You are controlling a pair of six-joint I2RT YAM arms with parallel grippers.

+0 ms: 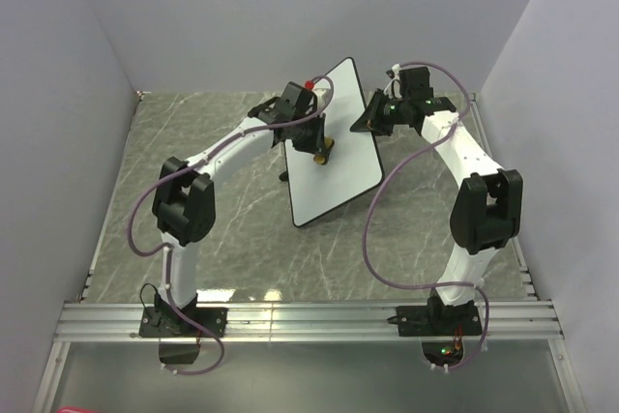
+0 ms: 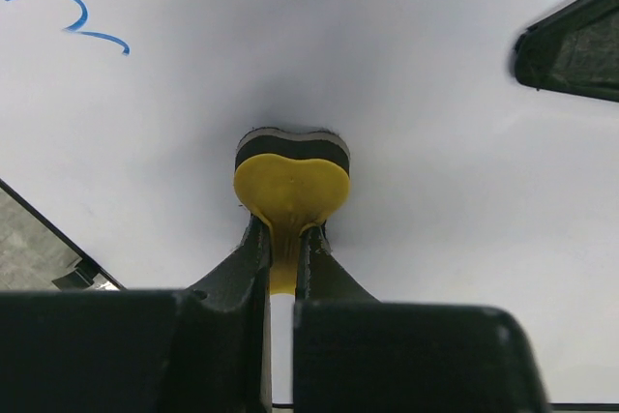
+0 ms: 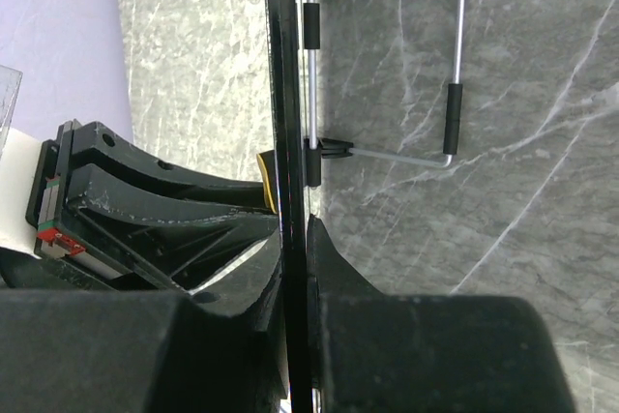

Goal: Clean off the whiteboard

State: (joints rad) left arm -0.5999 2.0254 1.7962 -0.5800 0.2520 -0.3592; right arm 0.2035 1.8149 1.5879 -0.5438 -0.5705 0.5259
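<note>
The whiteboard (image 1: 338,166) stands tilted on the marble table, white with a thin black rim. My left gripper (image 1: 320,149) is shut on the small yellow eraser (image 2: 290,191), whose dark felt face presses against the board (image 2: 435,191). Blue scribbles (image 2: 58,2) remain at the upper left of the left wrist view. My right gripper (image 1: 372,121) is shut on the board's right edge (image 3: 287,94), seen edge-on in the right wrist view, with the left gripper's fingers (image 3: 184,210) showing on the board's far side.
The board's wire stand (image 3: 426,55) with black sleeves rests on the marble table (image 1: 193,142) behind the board. Grey walls enclose the table on the left, back and right. An aluminium rail (image 1: 309,316) runs along the near edge.
</note>
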